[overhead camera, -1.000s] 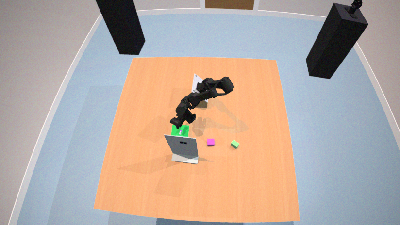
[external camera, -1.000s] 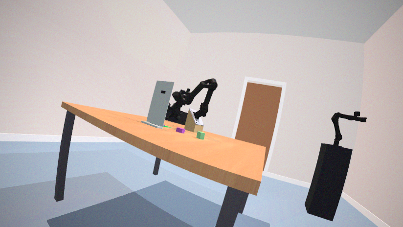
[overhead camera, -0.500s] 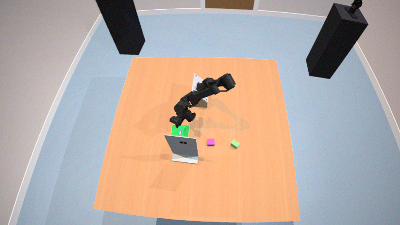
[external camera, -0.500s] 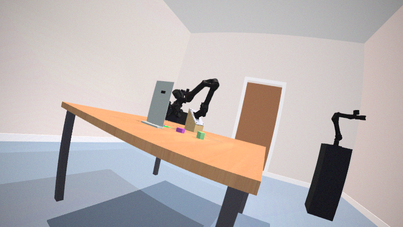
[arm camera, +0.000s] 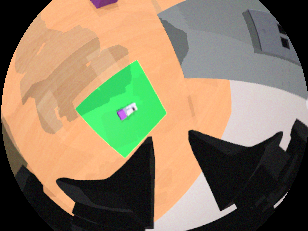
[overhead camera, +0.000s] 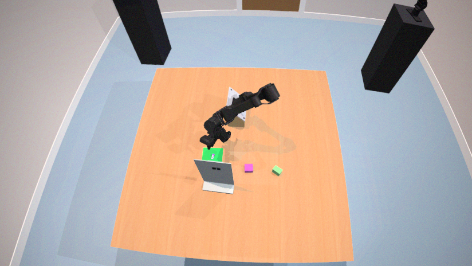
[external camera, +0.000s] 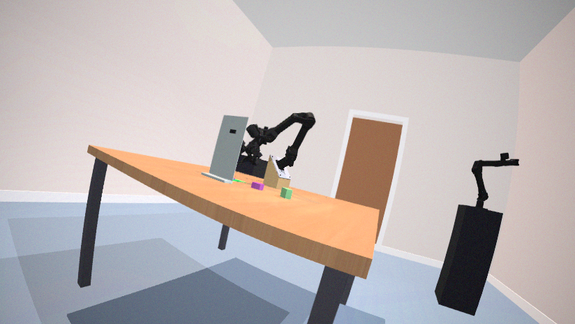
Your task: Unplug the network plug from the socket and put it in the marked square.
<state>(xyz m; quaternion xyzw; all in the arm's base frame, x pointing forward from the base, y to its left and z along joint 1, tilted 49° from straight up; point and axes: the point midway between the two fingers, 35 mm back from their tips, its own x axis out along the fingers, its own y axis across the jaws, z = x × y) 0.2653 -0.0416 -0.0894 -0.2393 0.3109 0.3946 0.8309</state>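
Note:
The small white plug with a purple end (overhead camera: 212, 156) (arm camera: 127, 111) lies on the table within the green marked square (overhead camera: 206, 152) (arm camera: 142, 94), clear of its edges. It is too small to make out in the exterior view. My gripper (overhead camera: 210, 146) (arm camera: 170, 138) is partly open, with nothing between its fingers. It is above the table beside the square, on the side away from the panel, apart from the plug. The upright grey panel (overhead camera: 216, 176) (external camera: 227, 153) (arm camera: 215, 44) stands just beyond the square. Its two dark socket openings (overhead camera: 216, 168) (arm camera: 285, 42) show no plug in them.
A magenta block (overhead camera: 248, 168) (external camera: 257, 186) (arm camera: 104, 1) and a light green block (overhead camera: 276, 170) (external camera: 285, 193) lie on the table to the right of the panel in the top view. My arm's base is on a slanted wedge (external camera: 275, 181) behind the square.

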